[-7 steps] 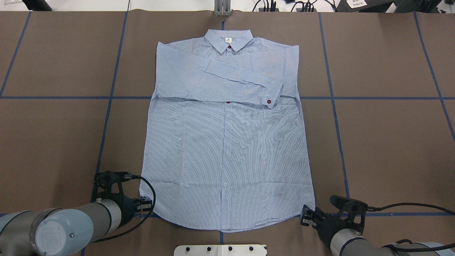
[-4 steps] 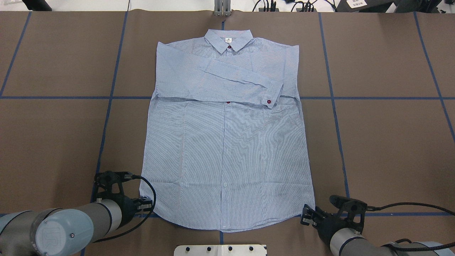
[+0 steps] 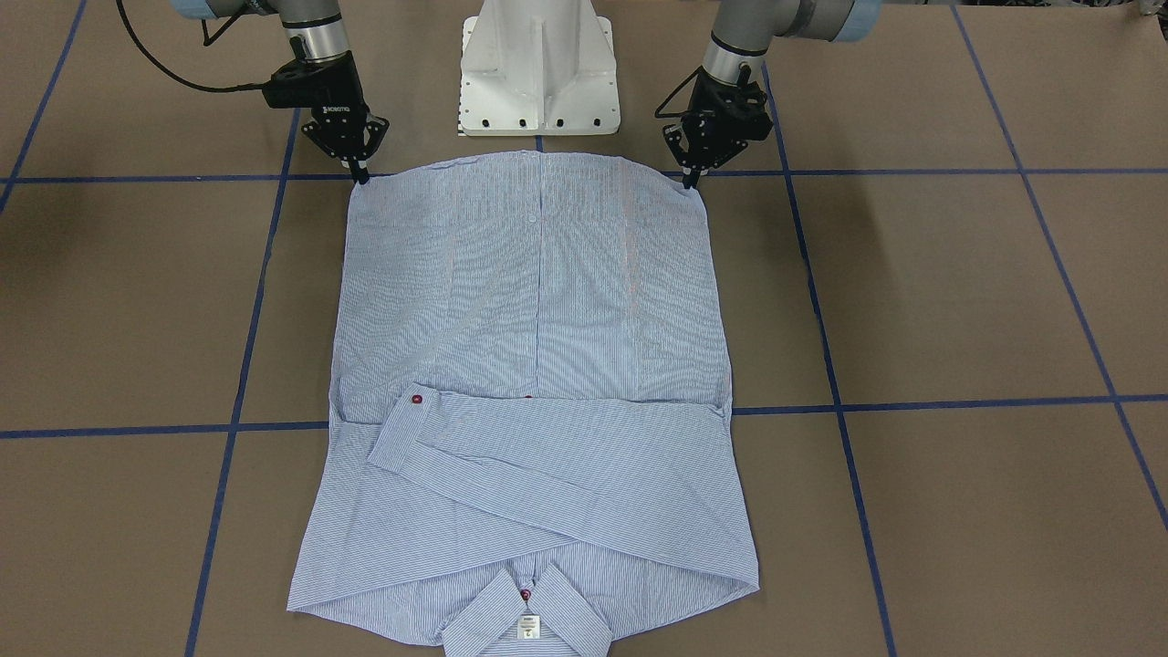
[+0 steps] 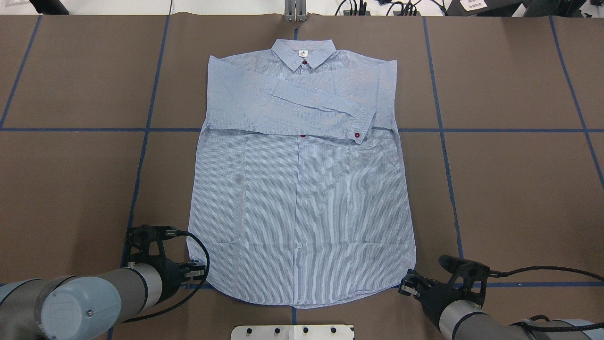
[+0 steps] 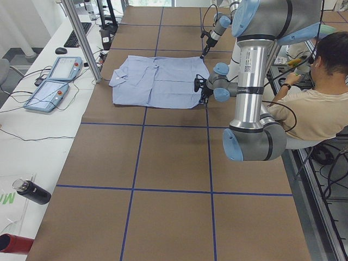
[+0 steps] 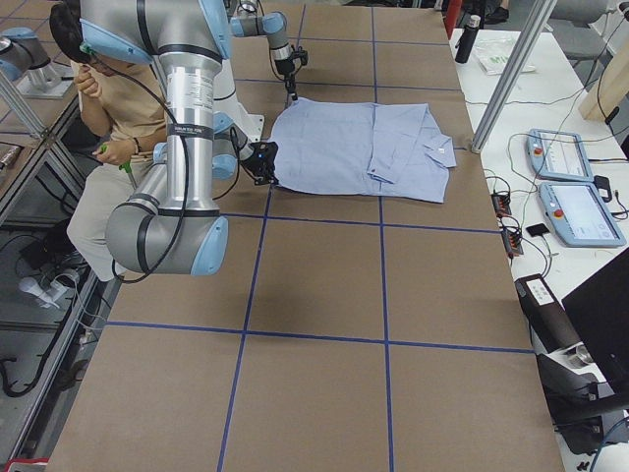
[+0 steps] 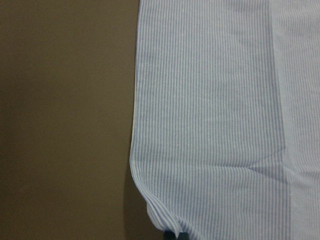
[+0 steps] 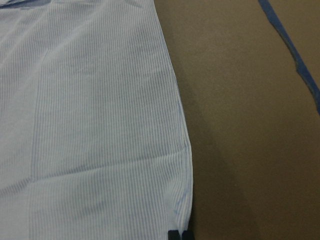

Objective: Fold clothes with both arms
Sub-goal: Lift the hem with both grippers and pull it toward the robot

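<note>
While the left gripper and the right gripper each stand clamped on a hem corner of the shirt, to either side of the pedestal base, the step in hand appears to be the hem-to-collar fold. The shirt lies flat on the table, hem nearest that base and collar farthest from it. Its thin, limp, fine-striped weave calls for an even, matched lift away from the base.
</note>
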Robot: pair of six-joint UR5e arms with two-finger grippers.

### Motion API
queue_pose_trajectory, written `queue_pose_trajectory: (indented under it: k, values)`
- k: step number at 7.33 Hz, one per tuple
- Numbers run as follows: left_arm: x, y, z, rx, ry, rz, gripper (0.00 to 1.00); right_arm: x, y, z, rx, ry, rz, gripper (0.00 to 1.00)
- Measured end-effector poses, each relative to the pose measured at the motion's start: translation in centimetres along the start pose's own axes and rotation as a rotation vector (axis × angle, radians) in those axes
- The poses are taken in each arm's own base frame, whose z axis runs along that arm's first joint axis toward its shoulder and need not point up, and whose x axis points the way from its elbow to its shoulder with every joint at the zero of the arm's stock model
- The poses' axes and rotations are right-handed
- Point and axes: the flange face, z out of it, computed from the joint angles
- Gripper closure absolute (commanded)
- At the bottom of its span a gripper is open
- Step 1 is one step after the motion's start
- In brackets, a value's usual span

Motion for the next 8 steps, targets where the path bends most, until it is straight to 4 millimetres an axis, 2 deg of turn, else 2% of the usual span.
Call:
queue_pose_trajectory:
  k: [1, 2, 3, 4, 5, 6, 7, 8]
  values:
    - [1.0, -0.7, -2.8, -0.007, 0.045, -0.006, 1.0, -1.0, -2.0, -2.1, -0.003, -0.03, 0.03, 1.0]
    - [2.3, -1.5, -6.8, -0.037, 0.09, -0.009, 1.0, -2.1, -4.7, -4.9, -0.024, -0.044, 0.061, 1.0]
    - [3.6, -2.2, -12.2, -0.086, 0.139, -0.006, 1.0, -3.4, -7.8, -8.9, -0.07, -0.037, 0.093, 1.0]
    - [4.1, -3.1, -18.4, -0.133, 0.193, -0.01, 1.0, -4.6, -10.4, -13.9, -0.131, -0.037, 0.117, 1.0]
    - [3.7, -4.4, -23.8, -0.165, 0.237, -0.021, 1.0, -5.4, -12.5, -18.8, -0.198, -0.053, 0.138, 1.0]
    - [3.2, -5.3, -26.7, -0.178, 0.256, -0.025, 1.0, -5.7, -13.9, -21.9, -0.247, -0.067, 0.158, 1.0]
    - [2.9, -5.8, -26.8, -0.177, 0.242, -0.021, 1.0, -5.7, -14.8, -22.9, -0.259, -0.067, 0.164, 1.0]
    - [2.9, -6.4, -24.6, -0.163, 0.196, -0.022, 1.0, -5.9, -15.3, -22.3, -0.244, -0.056, 0.149, 1.0]
